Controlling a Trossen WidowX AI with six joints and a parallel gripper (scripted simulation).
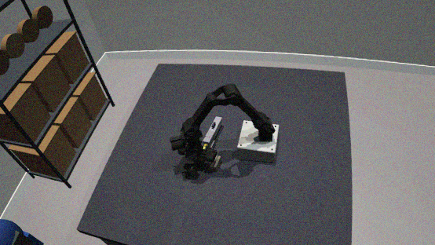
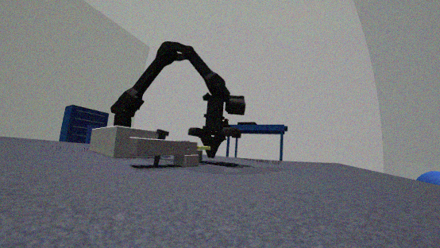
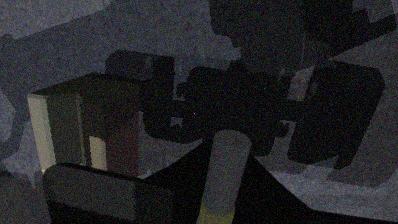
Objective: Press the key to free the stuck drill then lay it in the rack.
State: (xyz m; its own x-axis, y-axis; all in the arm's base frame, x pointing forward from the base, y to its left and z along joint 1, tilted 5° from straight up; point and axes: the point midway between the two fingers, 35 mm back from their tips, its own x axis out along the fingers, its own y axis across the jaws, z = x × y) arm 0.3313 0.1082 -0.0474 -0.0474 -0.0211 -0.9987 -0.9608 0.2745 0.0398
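Note:
The drill shows as a grey shank (image 3: 225,180) with a yellow section (image 1: 205,146) (image 2: 203,148) at the end of the long pale holder (image 1: 211,133) (image 2: 163,147). Whether its inner end is still inside the holder is hidden. My gripper (image 1: 198,162) (image 2: 211,154) (image 3: 223,149) points down, shut on the grey shank. A dark piece that looks like the key (image 1: 213,126) (image 2: 162,133) is on top of the holder; whether it is pressed down I cannot tell. A small pale block that looks like the rack (image 1: 217,162) (image 2: 187,160) (image 3: 40,130) stands beside the gripper.
The arm's white base box (image 1: 251,146) (image 2: 104,143) stands beside the holder. A shelf with brown boxes (image 1: 68,59), a blue cabinet (image 2: 85,125) and a blue table (image 2: 258,128) stand away from the work. My arm arches above the dark table top (image 1: 275,196).

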